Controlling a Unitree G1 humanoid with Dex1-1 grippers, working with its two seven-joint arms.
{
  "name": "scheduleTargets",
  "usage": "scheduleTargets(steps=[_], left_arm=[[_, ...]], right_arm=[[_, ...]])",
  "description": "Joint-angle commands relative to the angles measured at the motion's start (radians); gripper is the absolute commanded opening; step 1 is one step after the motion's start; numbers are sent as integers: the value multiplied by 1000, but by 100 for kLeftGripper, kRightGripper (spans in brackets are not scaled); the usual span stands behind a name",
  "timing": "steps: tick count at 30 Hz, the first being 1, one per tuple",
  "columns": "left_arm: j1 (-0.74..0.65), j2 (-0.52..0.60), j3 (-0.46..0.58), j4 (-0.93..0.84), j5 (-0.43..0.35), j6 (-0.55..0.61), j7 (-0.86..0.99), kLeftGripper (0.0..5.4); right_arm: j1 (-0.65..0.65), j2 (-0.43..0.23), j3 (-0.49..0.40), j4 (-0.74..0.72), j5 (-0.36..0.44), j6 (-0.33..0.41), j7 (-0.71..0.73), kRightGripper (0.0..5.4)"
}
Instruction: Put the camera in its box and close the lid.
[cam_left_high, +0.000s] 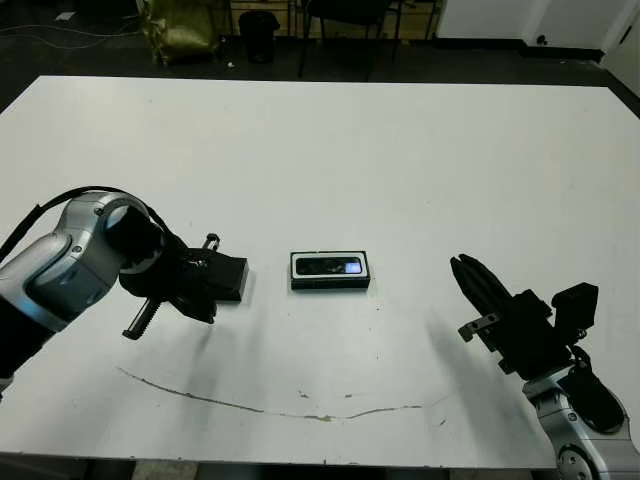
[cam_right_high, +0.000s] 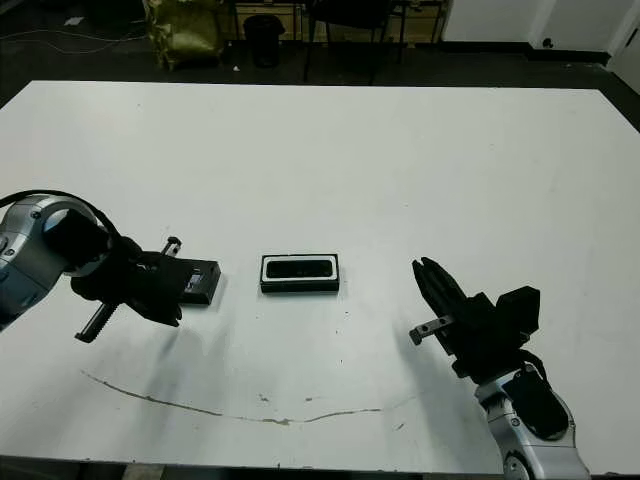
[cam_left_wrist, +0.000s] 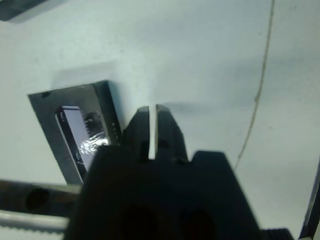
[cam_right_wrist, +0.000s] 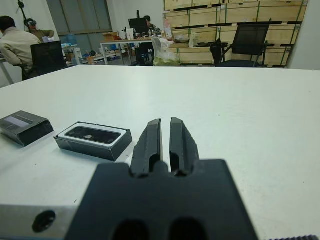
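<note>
Camera (cam_left_high: 331, 266) lies lengthwise in box (cam_left_high: 296, 270) (flat).

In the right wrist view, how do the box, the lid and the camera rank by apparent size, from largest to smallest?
1. The box, nearer this wrist.
2. The lid. It lies farther away and the picture edge cuts it off, so its true size against the box is unsure.
3. The camera, lying inside the box, clearly the smallest.

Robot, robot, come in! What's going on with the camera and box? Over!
Both tools shut, empty. Camera lying in box. Lid off, beside left tool. Nothing in the way.
</note>
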Motion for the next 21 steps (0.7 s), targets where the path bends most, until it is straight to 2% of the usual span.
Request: scheduleTargets(steps=[1, 7, 16, 21], left_arm=[[20, -13, -17, -19, 34, 41, 5, 0], [24, -29, -2, -9, 13, 17, 4, 0], [25, -53, -20, 12, 43, 14, 20, 0], [25, -72, -14, 51, 34, -12, 23, 0]], right_arm=[[19, -14, -9, -6, -3, 23, -11, 2], [28, -18, -12, -28, -8, 41, -30, 2], [36, -23, -12, -55, -7, 72, -51, 2], [39, -23, -13, -61, -5, 79, -54, 2]])
